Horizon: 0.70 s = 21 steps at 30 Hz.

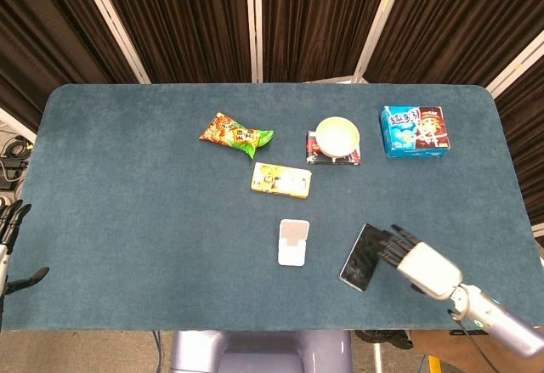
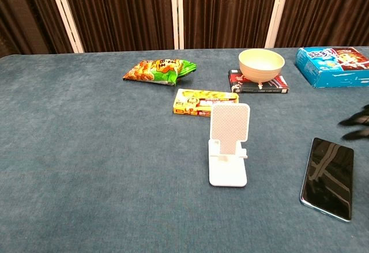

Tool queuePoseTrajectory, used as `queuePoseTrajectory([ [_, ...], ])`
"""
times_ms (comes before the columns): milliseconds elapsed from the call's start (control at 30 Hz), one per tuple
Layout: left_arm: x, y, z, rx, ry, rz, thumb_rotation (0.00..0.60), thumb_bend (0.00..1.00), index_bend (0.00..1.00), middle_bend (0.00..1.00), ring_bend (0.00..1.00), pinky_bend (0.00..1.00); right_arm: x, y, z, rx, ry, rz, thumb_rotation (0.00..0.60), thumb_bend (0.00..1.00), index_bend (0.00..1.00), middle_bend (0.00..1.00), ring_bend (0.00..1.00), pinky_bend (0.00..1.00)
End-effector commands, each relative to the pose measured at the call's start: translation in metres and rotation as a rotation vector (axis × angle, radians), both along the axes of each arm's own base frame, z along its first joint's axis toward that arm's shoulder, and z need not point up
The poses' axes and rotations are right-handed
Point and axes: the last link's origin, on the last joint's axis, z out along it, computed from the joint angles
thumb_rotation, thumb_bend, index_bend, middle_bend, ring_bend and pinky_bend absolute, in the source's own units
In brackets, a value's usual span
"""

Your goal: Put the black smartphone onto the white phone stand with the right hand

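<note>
Dark pleated curtains with pale vertical strips hang behind a wide table (image 1: 127, 178) covered in blue-green felt, its rounded far corners visible from the head view. On that surface, toward the far right, lies a blue snack box (image 1: 415, 131), flat and printed side up. Left of it a cream bowl (image 1: 337, 136) sits on top of a dark, flat packet (image 2: 279, 85). Further left lies a crumpled orange-and-green snack bag (image 1: 236, 132), and nearer the front a yellow box (image 1: 280, 180) lies flat, just behind the white phone stand (image 1: 293, 242), which stands upright near the table's middle with its backrest tilted back and its cradle bare.

Right of the stand and apart from it, the black smartphone (image 1: 365, 257) lies flat and screen-up on the felt, angled diagonally. The right hand (image 1: 414, 257) reaches in from the front right corner, dark fingers spread apart and extended over the phone's right edge, holding nothing; whether they touch the phone cannot be told. In the chest view only its fingertips (image 2: 356, 121) show at the right border, above the phone. The left hand (image 1: 12, 241) hangs off the table's left edge, fingers apart and empty.
</note>
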Motion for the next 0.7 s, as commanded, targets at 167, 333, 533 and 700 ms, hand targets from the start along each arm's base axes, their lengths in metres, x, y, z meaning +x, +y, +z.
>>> queuePoseTrajectory([
  [167,-0.003,0.008,-0.007,-0.011,0.015,0.028,0.600,0.00,0.00,0.00,0.00,0.00,0.014,-0.021,-0.030,0.124,0.008,0.126,0.600,0.03,0.17,0.15,0.01,0.02],
  [333,-0.006,0.010,-0.008,-0.010,0.022,0.043,0.600,0.00,0.00,0.00,0.00,0.00,0.015,-0.031,-0.040,0.134,0.049,0.176,0.600,0.03,0.18,0.16,0.02,0.03],
  [533,-0.007,0.012,-0.009,-0.013,0.029,0.051,0.600,0.00,0.00,0.00,0.00,0.00,0.017,-0.044,-0.049,0.115,0.076,0.182,0.600,0.03,0.17,0.14,0.03,0.04],
  [700,-0.007,0.013,-0.011,-0.016,0.033,0.056,0.600,0.00,0.00,0.00,0.00,0.00,0.026,-0.054,-0.060,0.109,0.100,0.184,0.600,0.02,0.17,0.14,0.03,0.04],
])
